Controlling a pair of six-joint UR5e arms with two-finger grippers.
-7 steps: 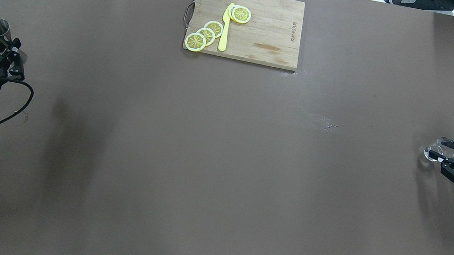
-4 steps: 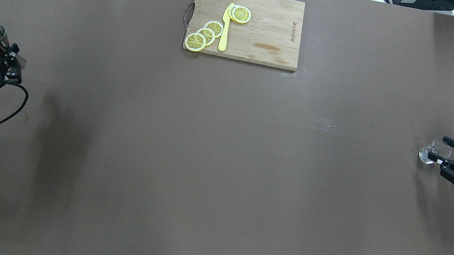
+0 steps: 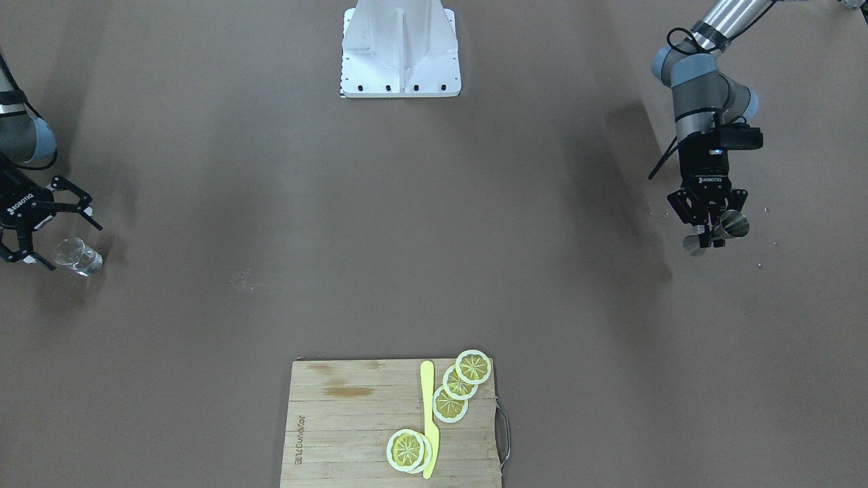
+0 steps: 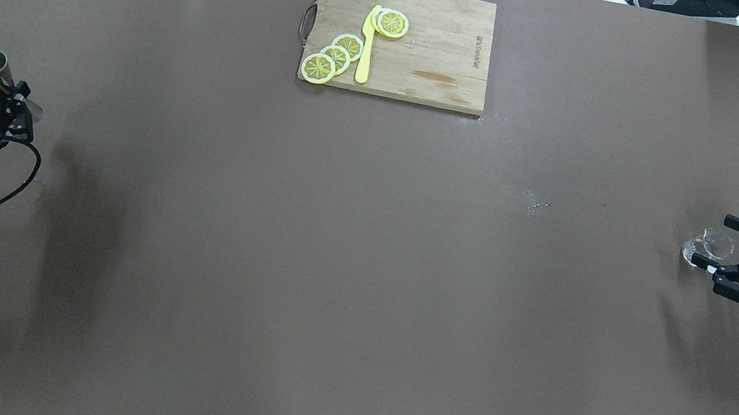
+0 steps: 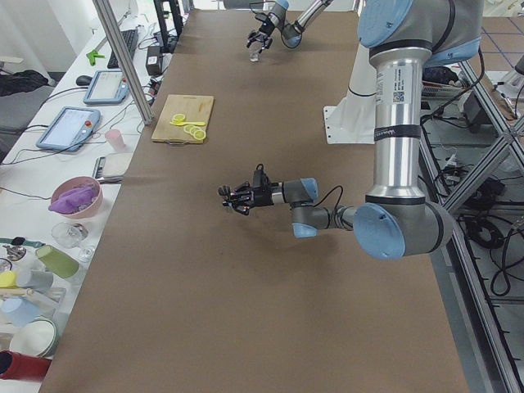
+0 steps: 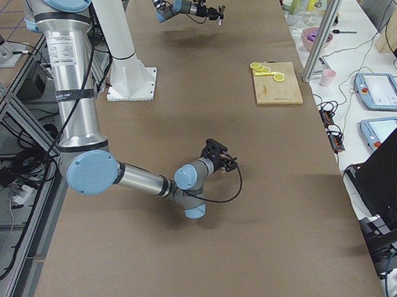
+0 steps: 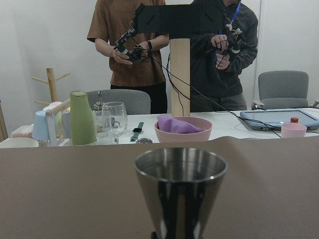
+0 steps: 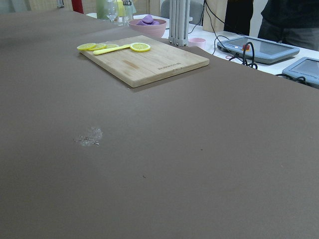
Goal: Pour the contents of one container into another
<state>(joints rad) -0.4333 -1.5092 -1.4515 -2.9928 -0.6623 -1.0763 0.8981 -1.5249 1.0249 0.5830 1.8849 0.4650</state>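
Now right claw [image 4: 721,245] wide around tumbler [image 4: 700,247].

A wide worktop [image 4: 358,274] under a plain brown cover fills the overhead view. In the left side view a white side table [image 5: 26,173] runs along the worktop's left edge, with an aluminium post [image 5: 123,61] rising between them. Grey tiled floor [image 5: 483,348] shows at the lower right of that frame. The left wrist view looks past the worktop's far edge to a white wall [image 7: 45,40], grey chairs [image 7: 282,85] and a wooden post [image 7: 180,74] at the centre. The light is even and cool. Soft shadows lie on the cover near both ends.
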